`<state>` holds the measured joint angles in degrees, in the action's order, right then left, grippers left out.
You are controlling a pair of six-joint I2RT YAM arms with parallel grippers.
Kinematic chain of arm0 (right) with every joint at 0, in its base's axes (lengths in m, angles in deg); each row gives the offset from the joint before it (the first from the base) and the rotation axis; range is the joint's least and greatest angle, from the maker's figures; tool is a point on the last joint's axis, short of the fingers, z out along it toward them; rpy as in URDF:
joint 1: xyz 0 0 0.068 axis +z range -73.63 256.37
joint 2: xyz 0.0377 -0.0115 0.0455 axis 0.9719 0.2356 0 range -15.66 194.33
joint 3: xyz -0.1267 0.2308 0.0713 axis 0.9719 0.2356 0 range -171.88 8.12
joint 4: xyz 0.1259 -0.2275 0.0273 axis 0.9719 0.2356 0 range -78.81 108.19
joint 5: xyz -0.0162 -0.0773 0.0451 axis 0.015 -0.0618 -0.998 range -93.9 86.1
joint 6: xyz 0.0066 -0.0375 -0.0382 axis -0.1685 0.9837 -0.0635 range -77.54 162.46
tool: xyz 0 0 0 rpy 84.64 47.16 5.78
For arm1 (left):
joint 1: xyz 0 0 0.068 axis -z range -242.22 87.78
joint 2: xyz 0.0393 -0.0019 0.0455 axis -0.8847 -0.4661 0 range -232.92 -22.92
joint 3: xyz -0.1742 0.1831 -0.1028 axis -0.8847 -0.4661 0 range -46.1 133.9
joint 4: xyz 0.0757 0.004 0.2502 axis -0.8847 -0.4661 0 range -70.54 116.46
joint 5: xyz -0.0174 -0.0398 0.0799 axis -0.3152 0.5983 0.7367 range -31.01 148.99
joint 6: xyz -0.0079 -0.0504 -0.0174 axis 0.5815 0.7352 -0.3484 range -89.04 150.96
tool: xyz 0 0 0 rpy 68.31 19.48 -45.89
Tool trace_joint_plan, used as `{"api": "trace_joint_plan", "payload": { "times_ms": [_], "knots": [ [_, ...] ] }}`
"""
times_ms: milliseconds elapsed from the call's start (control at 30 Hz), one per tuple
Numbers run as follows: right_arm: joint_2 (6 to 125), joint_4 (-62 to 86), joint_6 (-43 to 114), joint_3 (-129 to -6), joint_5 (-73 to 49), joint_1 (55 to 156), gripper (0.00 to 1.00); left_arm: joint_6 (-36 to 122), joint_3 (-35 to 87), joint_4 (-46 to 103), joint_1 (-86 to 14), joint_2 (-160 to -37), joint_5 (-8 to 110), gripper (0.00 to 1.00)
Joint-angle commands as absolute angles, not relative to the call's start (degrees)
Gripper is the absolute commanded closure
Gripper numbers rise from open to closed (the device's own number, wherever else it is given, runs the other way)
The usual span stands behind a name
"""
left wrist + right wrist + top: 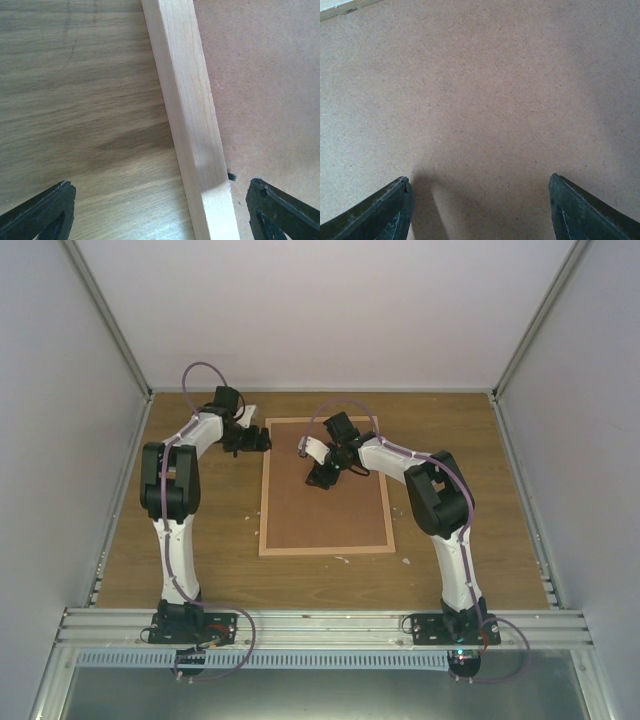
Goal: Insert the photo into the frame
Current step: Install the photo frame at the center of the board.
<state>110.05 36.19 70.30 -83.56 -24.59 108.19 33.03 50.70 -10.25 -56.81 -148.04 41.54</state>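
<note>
2 end effectors hang over the far half of the frame (325,551). It lies flat in the middle of the bench (225,560), its long axis running away from the arm bases. A plain brown backing board (325,515) fills the frame from rail to rail. The photo shows in none of the views, and I cannot tell whether it lies under that board.

The left end effector (255,440) sits at the frame's far left corner, jaws wide apart and holding nothing. In its wrist view the left rail runs up between its fingers (45,210), 1 outside the frame over bare bench, the other inside over the board. A small black tab (231,176) shows just inside that rail at the board's edge, close to the inner finger. I judge this is the relation that counts, since the left arm is clearly the nearer to rail and tab.

The right end effector (320,478) is inside the frame, over the far half of the board. Its fingers (385,210) are spread with nothing between them. They are low enough to throw a shadow on the board, though I cannot tell if they touch it.

A few white scraps (406,561) lie just outside the frame's near right corner, well apart from both end effectors. Nothing stands between either arm and the frame.
</note>
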Motion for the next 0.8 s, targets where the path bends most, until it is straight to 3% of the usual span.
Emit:
{"api": "trace_joint_plan", "payload": {
  "times_ms": [0, 767],
  "knots": [
    [114.32, 37.54, 71.52, -81.53, -19.31, 107.75, 0.26, 33.45, 52.89, -10.03, -56.61, -150.26, 42.41, 0.07],
    [114.41, 37.34, 71.64, -81.31, -19.07, 107.75, 0.26, 34.24, 53.93, -12.22, -55.29, -155.39, 47.99, 0.07]
  ]
}}
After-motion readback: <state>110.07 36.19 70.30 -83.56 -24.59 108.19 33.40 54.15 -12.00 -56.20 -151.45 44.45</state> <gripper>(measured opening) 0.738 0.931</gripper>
